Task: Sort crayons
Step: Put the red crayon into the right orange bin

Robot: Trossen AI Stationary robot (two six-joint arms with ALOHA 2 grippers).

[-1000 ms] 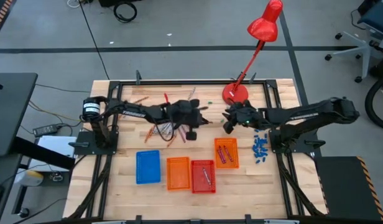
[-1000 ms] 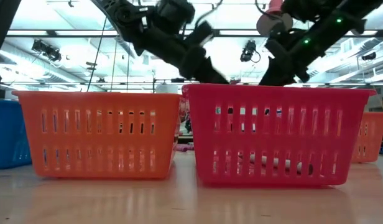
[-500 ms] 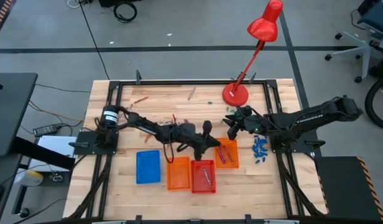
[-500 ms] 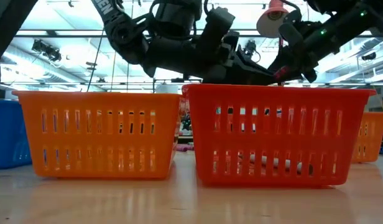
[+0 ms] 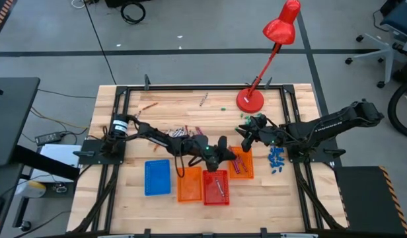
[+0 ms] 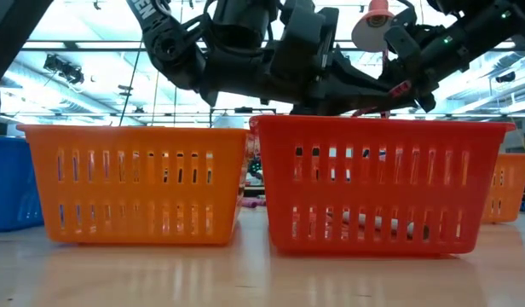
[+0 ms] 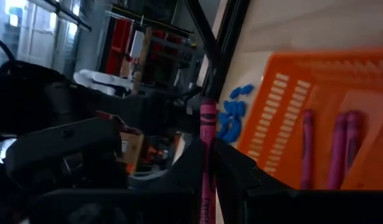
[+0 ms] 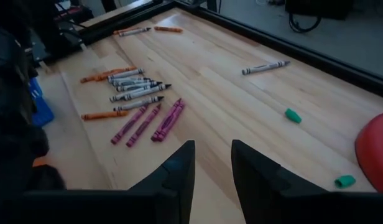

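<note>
Overhead, table-level, perhaps two wrist-mounted

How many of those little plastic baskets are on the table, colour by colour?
Blue basket: 1
Orange baskets: 2
Red basket: 1
Total: 4

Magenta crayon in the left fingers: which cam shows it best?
Left wrist view: the magenta crayon stands upright, pinched between the left gripper fingers, filling mid-frame. High view shows only that gripper beside the right-hand orange tray; the crayon is too small to tell. Low view: only a small part of it shows. Right wrist view: absent.
</note>
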